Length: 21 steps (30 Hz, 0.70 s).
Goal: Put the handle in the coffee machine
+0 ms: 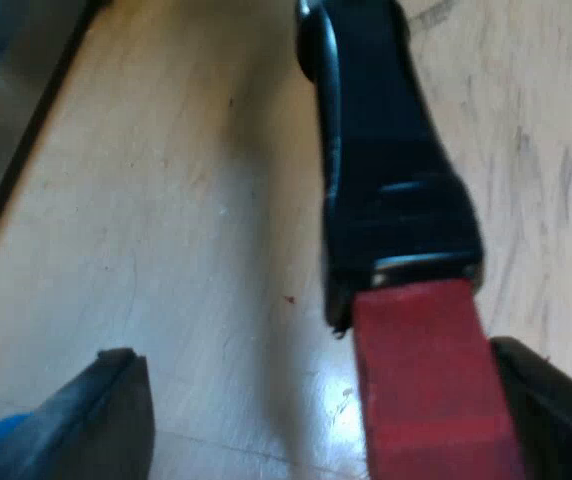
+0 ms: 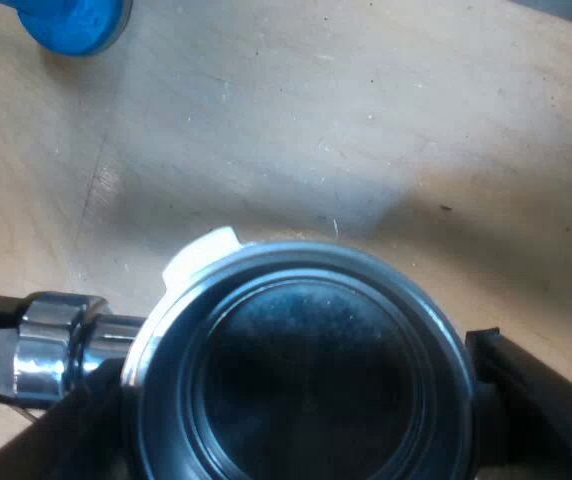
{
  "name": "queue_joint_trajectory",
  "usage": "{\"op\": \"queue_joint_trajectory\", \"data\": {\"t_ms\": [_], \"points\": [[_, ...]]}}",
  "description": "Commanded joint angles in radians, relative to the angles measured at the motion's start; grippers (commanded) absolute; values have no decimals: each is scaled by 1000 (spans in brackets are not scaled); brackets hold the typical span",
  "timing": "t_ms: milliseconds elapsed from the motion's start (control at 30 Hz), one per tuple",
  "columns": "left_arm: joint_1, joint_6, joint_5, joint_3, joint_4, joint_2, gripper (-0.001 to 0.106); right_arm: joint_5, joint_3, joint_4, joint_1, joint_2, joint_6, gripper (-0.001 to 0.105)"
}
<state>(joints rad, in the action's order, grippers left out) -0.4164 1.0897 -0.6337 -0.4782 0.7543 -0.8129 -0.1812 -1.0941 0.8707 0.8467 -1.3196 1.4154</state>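
Note:
The metal holder's round basket [image 2: 296, 370] faces my right wrist camera, dark inside, with its chrome neck [image 2: 51, 345] leading off to the handle. My right gripper [image 2: 291, 385] is shut on the basket, one black finger on each side of the rim. It hangs over the wooden table, which carries its shadow. The dark handle [image 1: 386, 150] and its red end [image 1: 426, 380] lie between the fingers of my left gripper [image 1: 316, 360]. That gripper is open: the red end is close against one finger [image 1: 551, 410] and a wide gap separates it from the other finger [image 1: 101, 420].
A blue tamper [image 2: 71, 20] stands on the light wooden table [image 2: 366, 120] beyond the basket. A dark metal edge [image 1: 1, 110], perhaps the machine's base, runs along the table beyond the left gripper.

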Motion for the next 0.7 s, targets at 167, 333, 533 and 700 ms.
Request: {"op": "queue_joint_trajectory", "data": {"t_ms": [167,333,533,700], "points": [[1,-27,-53,2,-4,3,66,-25,-8,-10,-2,19,1,0],[1,-58,-60,16,-12,3,62,-25,-8,-29,-2,19,1,0],[1,-73,-60,16,-28,-10,62,-25,-8,-29,-2,19,1,0],[1,-85,-60,16,-35,-53,62,-25,-8,-29,-2,19,1,0]]}}
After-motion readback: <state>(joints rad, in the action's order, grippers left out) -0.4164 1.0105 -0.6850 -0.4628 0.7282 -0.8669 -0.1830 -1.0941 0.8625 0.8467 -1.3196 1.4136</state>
